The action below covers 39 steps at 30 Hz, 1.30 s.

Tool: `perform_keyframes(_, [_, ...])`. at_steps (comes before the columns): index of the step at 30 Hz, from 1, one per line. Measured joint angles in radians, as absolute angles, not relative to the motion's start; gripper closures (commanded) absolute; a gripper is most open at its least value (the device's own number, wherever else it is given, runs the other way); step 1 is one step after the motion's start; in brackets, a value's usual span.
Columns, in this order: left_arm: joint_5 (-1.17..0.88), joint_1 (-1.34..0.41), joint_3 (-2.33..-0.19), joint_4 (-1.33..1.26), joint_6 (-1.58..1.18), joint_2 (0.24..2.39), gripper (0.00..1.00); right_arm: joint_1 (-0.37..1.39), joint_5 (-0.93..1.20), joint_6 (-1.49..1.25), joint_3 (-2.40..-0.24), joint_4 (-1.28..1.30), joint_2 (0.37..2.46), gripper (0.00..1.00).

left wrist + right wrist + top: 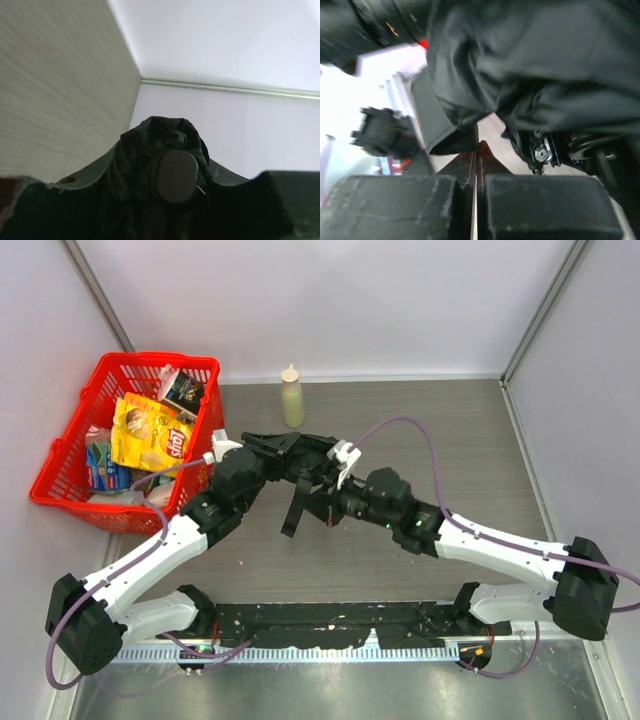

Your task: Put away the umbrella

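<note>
The umbrella [160,135] is clamped above the table [450,440] in the left gripper [170,182]. Its long axis is directed rightward toward the right gripper [477,150], whose jaws are pressed together at the fabric's edge.

Overhead camera looks down; both wrist cameras crowd the umbrella [150,150].

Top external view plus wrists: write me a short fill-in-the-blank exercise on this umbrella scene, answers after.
The red plastic basket stands on the arms' ___ side.
The pale squeeze bottle stands ___ by the back wall.
The black fabric compact umbrella is ___ by the left gripper.
The fingers of the right gripper are ___.
Answers: left; upright; held; shut.
</note>
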State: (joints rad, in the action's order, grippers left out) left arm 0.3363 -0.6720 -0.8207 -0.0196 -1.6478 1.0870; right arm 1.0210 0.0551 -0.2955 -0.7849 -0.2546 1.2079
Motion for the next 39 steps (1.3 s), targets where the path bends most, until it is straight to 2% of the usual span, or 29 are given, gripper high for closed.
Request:
perform_keyframes(4, [0.348, -0.669, -0.771, -0.17, -1.509, 1.064, 1.0, 0.949, 0.323, -0.527, -0.844, -0.274, 1.174, 0.99])
perform_keyframes(7, [0.363, -0.669, -0.766, -0.243, -1.387, 1.06, 1.0, 0.949, 0.493, -0.823, -0.827, -0.477, 1.158, 0.99])
perform_keyframes(11, [0.374, -0.679, -0.803, -0.294, -1.195, 1.053, 1.0, 0.941, 0.579, -1.137, -0.759, -0.717, 1.158, 0.98])
perform_keyframes(13, [0.38, -0.68, -0.842, -0.316, -1.088, 1.053, 1.0, 0.939, 0.59, -1.2, -0.741, -0.715, 1.151, 0.9])
perform_keyframes(16, [0.4, -0.68, -0.899, -0.363, -0.941, 1.053, 1.0, 0.934, 0.579, -1.158, -0.751, -0.561, 1.103, 0.61])
perform_keyframes(18, [0.428, -0.676, -0.927, -0.382, -0.855, 1.053, 1.0, 0.942, 0.515, -1.04, -0.825, -0.309, 1.056, 0.49])
perform_keyframes(21, [0.464, -0.672, -0.958, -0.395, -0.755, 1.055, 1.0, 0.952, 0.356, -0.863, -0.982, 0.027, 1.036, 0.37])
perform_keyframes(24, [0.493, -0.675, -1.008, -0.372, -0.66, 1.073, 1.0, 0.963, 0.199, -0.725, -1.093, 0.212, 1.036, 0.33])
perform_keyframes(27, [0.526, -0.683, -1.066, -0.335, -0.578, 1.099, 1.0, 1.031, 0.002, -0.629, -1.133, 0.288, 1.048, 0.26])
perform_keyframes(33, [0.675, -0.726, -1.108, -0.264, -0.462, 1.145, 1.0, 1.275, -0.545, -0.494, -1.302, 0.357, 1.252, 0.25])
perform_keyframes(39, [0.788, -0.749, -1.108, -0.257, -0.358, 1.183, 1.0, 1.294, -0.791, -0.525, -1.4, 0.359, 1.416, 0.22])
